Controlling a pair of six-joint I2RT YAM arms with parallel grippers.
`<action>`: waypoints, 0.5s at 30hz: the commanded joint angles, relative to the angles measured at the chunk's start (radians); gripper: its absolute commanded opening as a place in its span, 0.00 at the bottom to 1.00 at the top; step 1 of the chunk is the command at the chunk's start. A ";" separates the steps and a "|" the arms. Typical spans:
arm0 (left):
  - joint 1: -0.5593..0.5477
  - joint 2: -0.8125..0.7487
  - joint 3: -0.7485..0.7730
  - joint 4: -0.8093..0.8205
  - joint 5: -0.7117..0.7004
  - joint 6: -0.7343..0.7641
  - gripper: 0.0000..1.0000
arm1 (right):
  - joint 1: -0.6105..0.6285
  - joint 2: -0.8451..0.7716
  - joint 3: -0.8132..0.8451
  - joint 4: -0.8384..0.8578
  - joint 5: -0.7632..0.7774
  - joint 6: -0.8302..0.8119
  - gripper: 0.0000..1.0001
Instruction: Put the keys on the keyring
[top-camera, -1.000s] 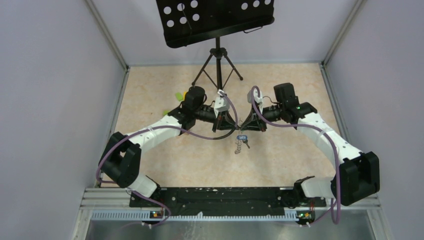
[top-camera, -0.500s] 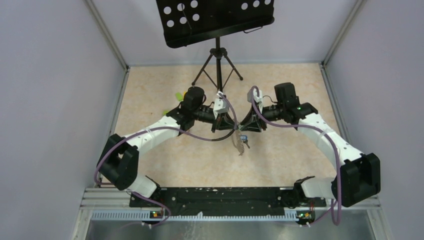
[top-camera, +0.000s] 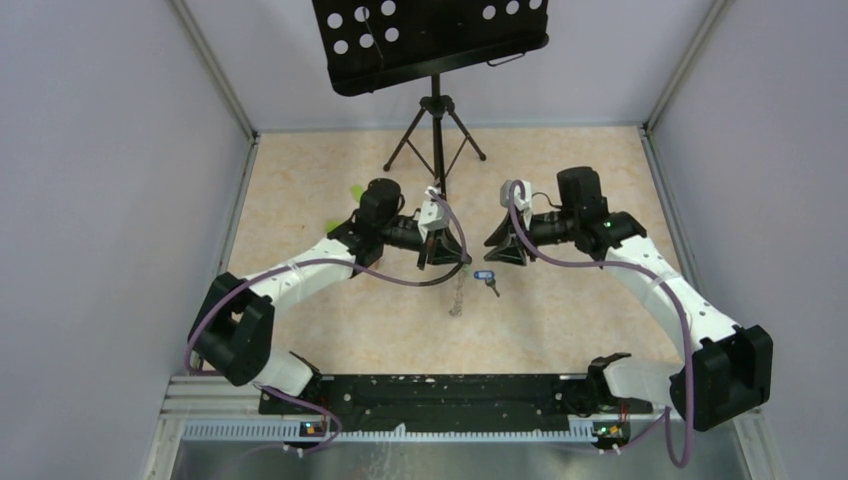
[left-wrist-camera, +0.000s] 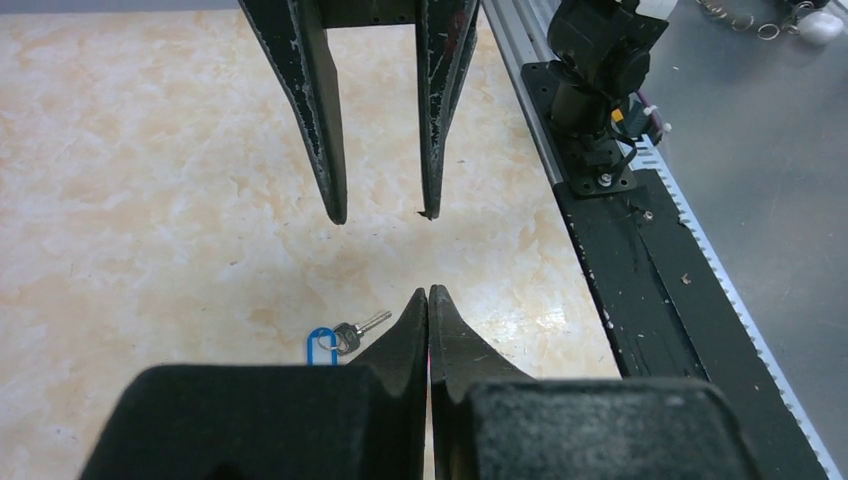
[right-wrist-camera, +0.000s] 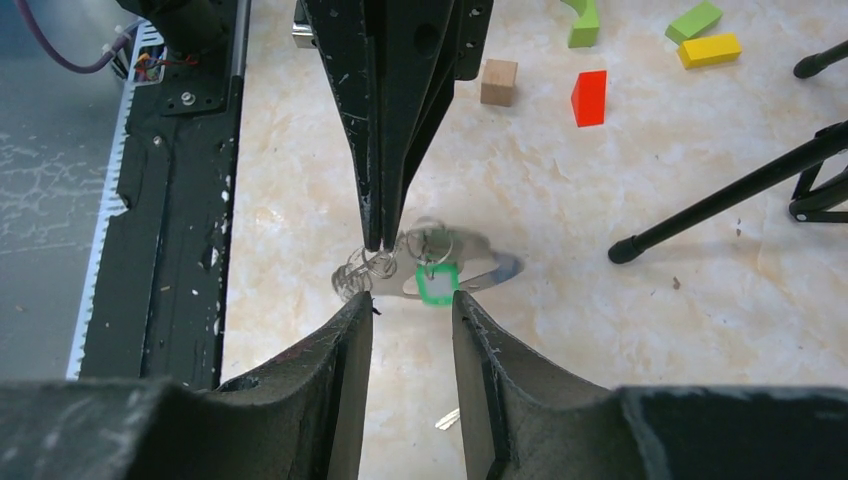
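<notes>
green key (right-wrist-camera: 436, 287) seemingly hung on the keyring (right-wrist-camera: 470, 268) pinched by the closed left gripper (right-wrist-camera: 376, 242); blue key (left-wrist-camera: 335, 342) lay loose beside the half-spread, empty right gripper (right-wrist-camera: 410, 306).

The left claw (top-camera: 458, 261) and the right claw (top-camera: 492, 253) face each other, a little apart, above the table (top-camera: 560, 320). From the left claw hangs the keyring (top-camera: 458, 296). A blue-tagged key (top-camera: 486, 278) lies near them.
</notes>
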 joint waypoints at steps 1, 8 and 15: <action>0.002 -0.029 -0.020 0.110 0.066 -0.020 0.00 | 0.011 0.000 -0.003 -0.001 -0.046 -0.042 0.35; 0.003 -0.034 -0.029 0.019 0.024 0.123 0.00 | 0.011 0.006 -0.002 -0.008 -0.017 -0.049 0.30; 0.013 -0.054 -0.020 -0.239 -0.127 0.356 0.00 | 0.012 0.008 -0.002 -0.031 0.118 -0.025 0.28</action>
